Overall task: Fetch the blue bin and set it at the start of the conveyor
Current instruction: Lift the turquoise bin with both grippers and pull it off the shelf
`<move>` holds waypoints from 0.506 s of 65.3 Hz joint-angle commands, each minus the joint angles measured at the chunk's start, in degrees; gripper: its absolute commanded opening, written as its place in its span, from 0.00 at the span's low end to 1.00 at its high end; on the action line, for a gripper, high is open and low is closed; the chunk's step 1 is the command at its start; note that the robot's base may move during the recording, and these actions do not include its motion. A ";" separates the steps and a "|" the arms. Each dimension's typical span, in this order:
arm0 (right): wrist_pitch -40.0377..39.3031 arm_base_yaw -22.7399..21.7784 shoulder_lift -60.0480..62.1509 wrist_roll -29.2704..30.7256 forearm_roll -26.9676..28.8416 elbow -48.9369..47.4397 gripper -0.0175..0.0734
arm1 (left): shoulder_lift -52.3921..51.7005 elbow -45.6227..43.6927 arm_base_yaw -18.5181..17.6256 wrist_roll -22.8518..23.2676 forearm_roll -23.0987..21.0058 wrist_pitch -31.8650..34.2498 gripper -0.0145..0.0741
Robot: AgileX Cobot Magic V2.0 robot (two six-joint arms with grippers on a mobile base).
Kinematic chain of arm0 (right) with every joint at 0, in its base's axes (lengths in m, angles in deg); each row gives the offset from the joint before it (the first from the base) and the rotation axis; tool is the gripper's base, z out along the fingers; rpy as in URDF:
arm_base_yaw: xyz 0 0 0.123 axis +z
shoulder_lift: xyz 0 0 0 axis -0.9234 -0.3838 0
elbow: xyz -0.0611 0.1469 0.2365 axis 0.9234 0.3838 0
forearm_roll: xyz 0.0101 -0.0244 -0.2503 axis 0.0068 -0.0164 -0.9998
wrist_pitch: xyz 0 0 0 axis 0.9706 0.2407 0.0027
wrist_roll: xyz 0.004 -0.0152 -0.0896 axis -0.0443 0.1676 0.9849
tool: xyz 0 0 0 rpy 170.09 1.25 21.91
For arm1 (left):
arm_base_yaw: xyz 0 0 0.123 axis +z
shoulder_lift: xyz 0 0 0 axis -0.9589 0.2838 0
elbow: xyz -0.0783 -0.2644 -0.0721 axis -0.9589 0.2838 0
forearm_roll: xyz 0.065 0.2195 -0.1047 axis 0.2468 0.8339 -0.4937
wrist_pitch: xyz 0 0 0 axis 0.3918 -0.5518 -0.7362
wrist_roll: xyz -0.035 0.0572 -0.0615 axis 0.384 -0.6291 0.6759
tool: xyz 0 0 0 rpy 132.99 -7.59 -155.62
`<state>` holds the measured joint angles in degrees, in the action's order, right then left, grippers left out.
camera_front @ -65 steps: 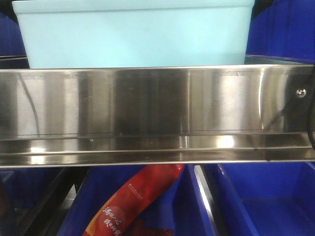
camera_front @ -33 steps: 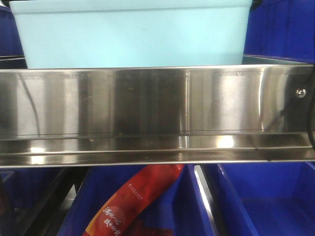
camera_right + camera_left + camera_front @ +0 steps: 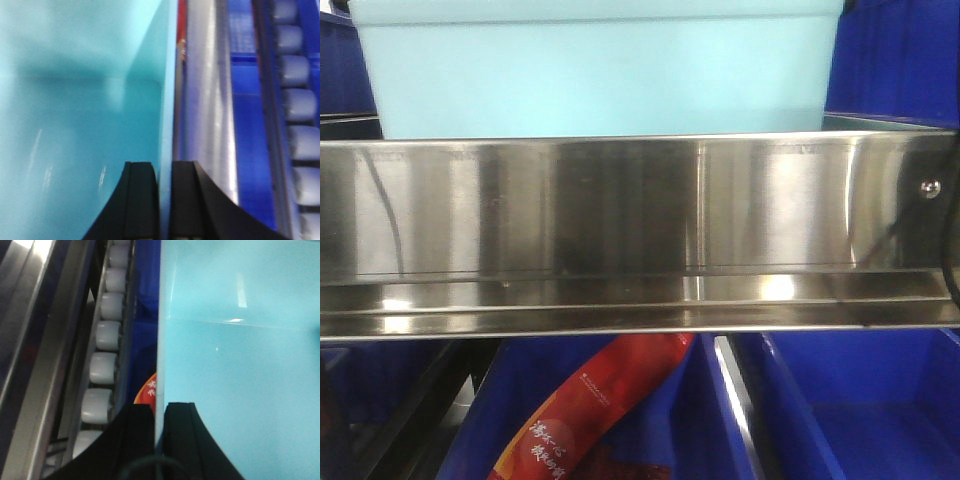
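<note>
The light blue bin [image 3: 600,70] was held by both side walls above the steel shelf rail [image 3: 640,220].
Each arm reached forward along the bin. The left end effector [image 3: 159,409] straddled its left wall and the right end effector [image 3: 165,167] its right wall, one finger inside and one outside, both closed tight on the plastic. White rollers [image 3: 102,367] ran beside the bin.
</note>
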<state>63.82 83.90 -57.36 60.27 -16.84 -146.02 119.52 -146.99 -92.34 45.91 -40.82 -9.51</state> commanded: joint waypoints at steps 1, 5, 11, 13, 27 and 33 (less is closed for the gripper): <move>0.31 0.77 3.11 -0.38 -2.73 -0.83 0.02 | -2.87 -1.26 -0.43 0.37 0.44 -0.24 0.04; 0.31 1.25 4.60 -0.38 -3.04 -0.83 0.02 | -4.34 -1.36 -0.70 0.76 0.58 -0.24 0.04; 0.07 2.06 6.58 -1.44 -4.92 -0.83 0.02 | -6.47 -1.36 -1.58 3.13 3.51 -0.24 0.04; 0.07 2.33 7.25 -2.08 -6.07 -0.83 0.02 | -7.21 -1.36 -2.16 4.02 4.60 -0.24 0.04; 0.48 4.16 12.51 -3.94 -8.68 -0.62 0.02 | -12.01 -1.36 -5.30 5.69 7.33 -0.47 0.04; 0.25 5.80 15.57 -6.14 -12.23 0.91 0.02 | -13.99 -1.36 -7.14 6.86 8.25 -1.04 0.04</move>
<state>65.08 88.31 -45.27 55.68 -25.12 -145.93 107.93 -147.61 -97.75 51.30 -33.87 -11.44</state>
